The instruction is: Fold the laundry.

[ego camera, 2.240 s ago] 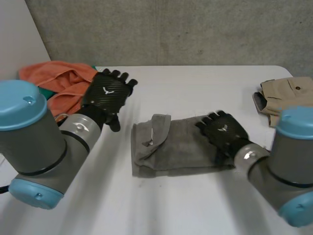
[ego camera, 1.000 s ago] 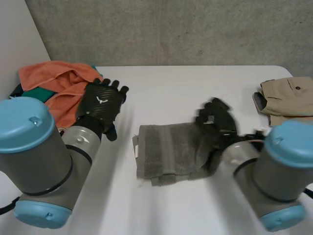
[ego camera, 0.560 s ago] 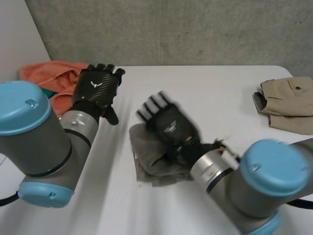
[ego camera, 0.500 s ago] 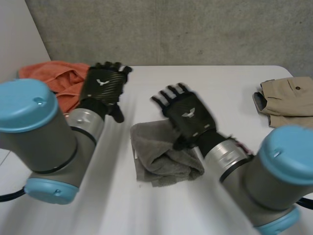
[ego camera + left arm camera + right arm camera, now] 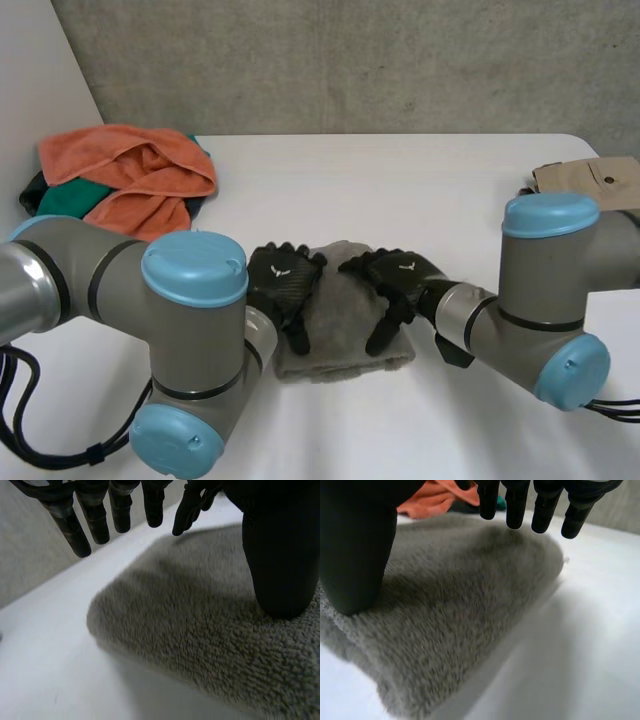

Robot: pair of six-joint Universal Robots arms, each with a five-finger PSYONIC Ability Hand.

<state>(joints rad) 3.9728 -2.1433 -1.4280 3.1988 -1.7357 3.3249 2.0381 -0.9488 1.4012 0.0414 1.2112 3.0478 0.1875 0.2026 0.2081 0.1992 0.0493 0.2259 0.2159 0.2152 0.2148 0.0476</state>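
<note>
So the fluffy grey folded towel [image 5: 340,310] is a small thick bundle in the middle of the white worktop [image 5: 420,190], toward the robot's side. The left hand [image 5: 281,284] rests on its left edge and the right hand [image 5: 396,280] on its right edge. Both are open with straight fingers, nothing pinched or clamped.

My guess is this is the flatten-and-square step. I'd press down evenly with flat palms and smooth outward from the middle. No dragging, or the top layer could slide and the fold puff up.

Room-wise there's plenty of bare worktop behind the towel. The heap of orange and green cloth [image 5: 130,175] sits well apart at the far left, and the folded khaki garment [image 5: 590,175] well apart at the far right. The near edge looks closer, so push away from the robot rather than pull toward it.
</note>
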